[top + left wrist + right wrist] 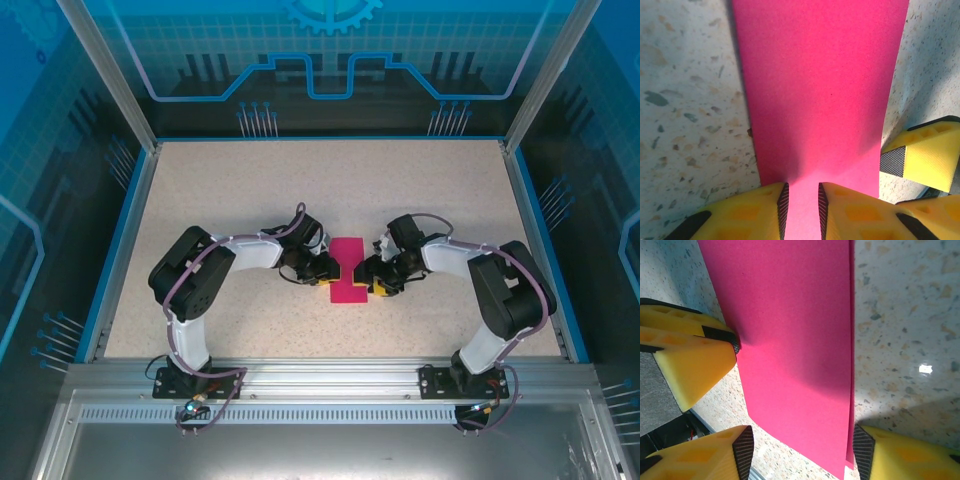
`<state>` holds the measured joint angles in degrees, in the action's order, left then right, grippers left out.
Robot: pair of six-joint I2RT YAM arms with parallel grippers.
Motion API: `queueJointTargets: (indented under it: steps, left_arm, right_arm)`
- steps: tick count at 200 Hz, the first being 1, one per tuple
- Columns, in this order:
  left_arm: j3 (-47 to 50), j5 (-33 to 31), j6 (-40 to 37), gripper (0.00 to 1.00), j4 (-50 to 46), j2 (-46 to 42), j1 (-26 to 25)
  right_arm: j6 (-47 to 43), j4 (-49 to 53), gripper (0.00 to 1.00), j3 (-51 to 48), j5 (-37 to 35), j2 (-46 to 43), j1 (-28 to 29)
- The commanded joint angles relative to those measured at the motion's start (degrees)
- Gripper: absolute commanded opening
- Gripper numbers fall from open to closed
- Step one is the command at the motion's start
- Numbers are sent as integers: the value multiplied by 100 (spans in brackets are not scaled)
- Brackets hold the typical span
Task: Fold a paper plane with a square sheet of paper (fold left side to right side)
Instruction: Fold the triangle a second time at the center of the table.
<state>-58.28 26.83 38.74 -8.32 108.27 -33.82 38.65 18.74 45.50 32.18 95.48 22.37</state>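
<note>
The square sheet of paper (348, 270), magenta-pink, lies on the speckled table between the two grippers as a narrow rectangle. In the right wrist view the paper (790, 330) shows two layers along one long edge. My left gripper (325, 272) sits at its left side. In the left wrist view that gripper (801, 200) rests low over the paper (820, 90) with a narrow gap between its yellow fingers and pink showing through. My right gripper (802, 450) stands open and wide at the right side (372, 280), its fingers on either side of the sheet's end.
Blue rails edge the table (200, 200) on the left, right and back, with glass walls behind. A metal beam (330, 375) carries both arm bases at the near edge. Bare tabletop lies all round the sheet.
</note>
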Motion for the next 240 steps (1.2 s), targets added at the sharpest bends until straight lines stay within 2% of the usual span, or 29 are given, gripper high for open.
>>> queueJointTargets:
  steps: [1,26,78,100,125,180,209,240]
  left_arm:
    - [150,-62,39,26,-100,28,-70]
    - [150,-62,50,26,-82,37,-64]
    - [175,-32,20,27,20,-118,-65]
    - [218,-101,-115,32,158,-471,-56]
    - [376,-243,-397,45,392,-1049,-55]
    - [1390,-541,-886,56,893,-2507,-104]
    - [1743,-751,-1226,58,808,-3120,-350]
    - [1521,-1557,-1858,61,103,-3334,-1148]
  right_arm:
    - [105,-91,55,84,186,128,123]
    - [125,-118,52,87,224,119,117]
    - [193,-245,52,111,316,59,87]
    - [388,-519,52,50,550,57,-32]
    - [434,-559,53,168,671,133,-108]
    - [360,-134,55,671,727,527,-290]
    - [362,-29,55,874,778,680,-350]
    - [514,-46,55,1031,943,685,-347]
